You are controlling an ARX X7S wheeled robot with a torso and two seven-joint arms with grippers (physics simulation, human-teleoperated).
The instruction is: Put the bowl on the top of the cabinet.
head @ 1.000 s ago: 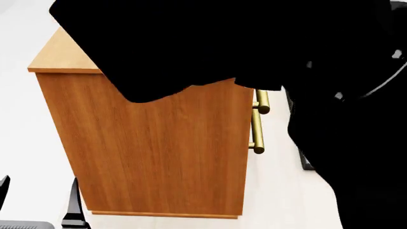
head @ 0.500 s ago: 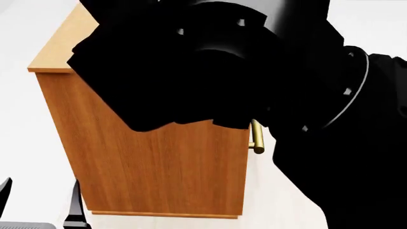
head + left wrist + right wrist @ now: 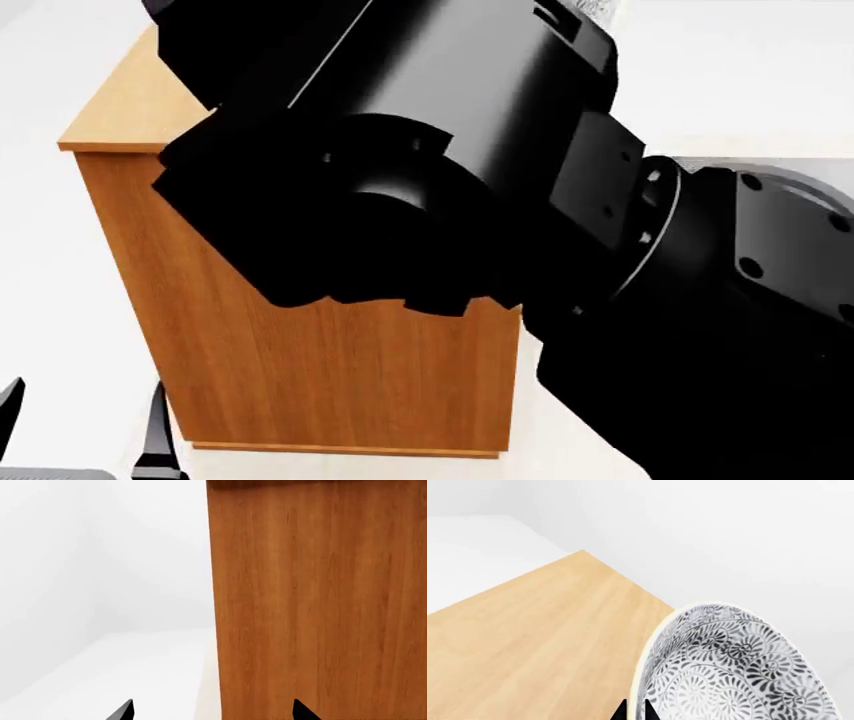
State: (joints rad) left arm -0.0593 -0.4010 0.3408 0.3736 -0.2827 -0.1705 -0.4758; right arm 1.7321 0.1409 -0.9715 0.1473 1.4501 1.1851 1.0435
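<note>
The bowl [image 3: 730, 665], white with a dense dark floral pattern, fills the lower right of the right wrist view, tilted on its side above the cabinet's pale flat top [image 3: 534, 645]. My right gripper [image 3: 635, 711] is shut on the bowl's rim, one black fingertip on each side of it. In the head view the orange-brown cabinet [image 3: 360, 375] stands ahead, its top [image 3: 127, 110] mostly hidden by my black right arm [image 3: 441, 160]; only a sliver of the bowl shows there, at the top edge. My left gripper [image 3: 212, 711] is open, low beside the cabinet's side panel [image 3: 320, 605], holding nothing.
White floor [image 3: 54, 300] surrounds the cabinet. A white wall [image 3: 714, 535] rises behind the cabinet's far edge. My right arm blocks most of the head view.
My right arm has swung lower and to the left across the head view, now hiding the brass handles that showed before. The cabinet and left gripper have stayed put.
</note>
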